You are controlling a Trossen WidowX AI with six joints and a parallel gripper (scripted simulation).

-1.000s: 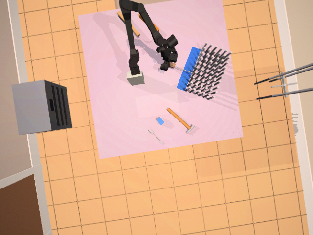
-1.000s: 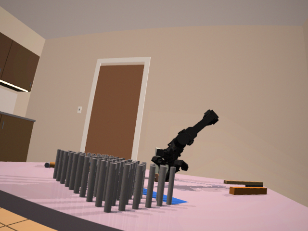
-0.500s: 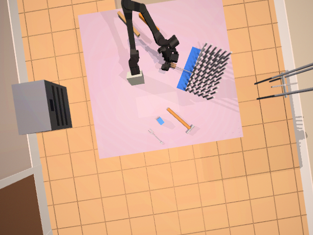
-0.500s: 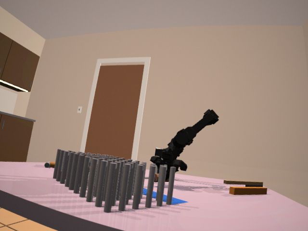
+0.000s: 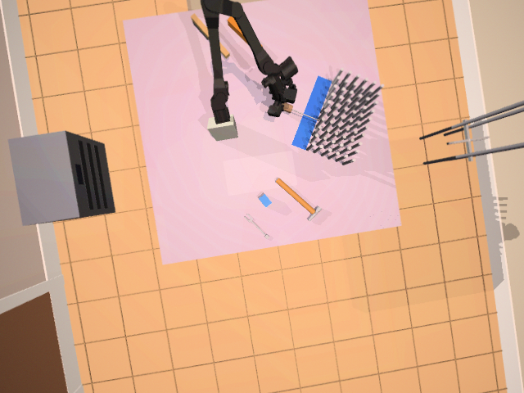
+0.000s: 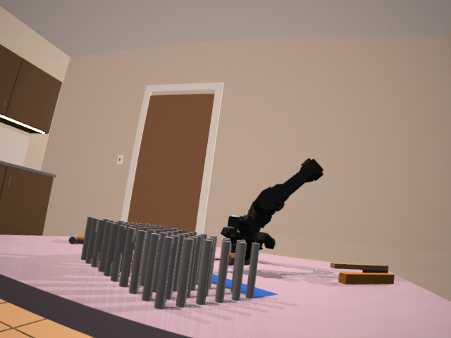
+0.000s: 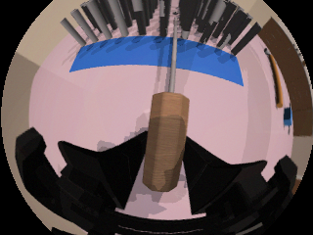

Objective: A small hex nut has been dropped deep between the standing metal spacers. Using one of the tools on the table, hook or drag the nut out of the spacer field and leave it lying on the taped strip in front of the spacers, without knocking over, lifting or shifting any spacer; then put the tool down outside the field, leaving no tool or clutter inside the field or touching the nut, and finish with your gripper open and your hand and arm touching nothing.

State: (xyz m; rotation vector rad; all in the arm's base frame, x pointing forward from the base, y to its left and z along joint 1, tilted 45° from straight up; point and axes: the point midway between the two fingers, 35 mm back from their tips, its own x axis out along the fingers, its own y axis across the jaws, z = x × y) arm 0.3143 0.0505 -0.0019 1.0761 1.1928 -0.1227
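Observation:
My gripper (image 5: 282, 106) (image 7: 164, 136) is shut on the brown wooden handle of a hook tool (image 5: 288, 107) (image 7: 166, 137), held low over the pink table (image 5: 178, 169). The tool's thin metal shaft (image 5: 305, 115) (image 7: 174, 59) runs across the blue taped strip (image 5: 313, 101) (image 6: 260, 291) (image 7: 111, 55) into a lane between the standing grey spacers (image 5: 345, 118) (image 6: 153, 262) (image 7: 140, 3). The tip is hidden among the spacers. All spacers that I see stand upright. The hex nut is not visible in any view.
An orange-handled hammer, a small blue block (image 5: 264, 199) and a small metal fork-like tool (image 5: 257, 226) lie on the table's near part. Two orange bars (image 5: 209, 35) (image 6: 366, 277) lie by the arm's base. A grey box (image 5: 59, 178) stands off the table.

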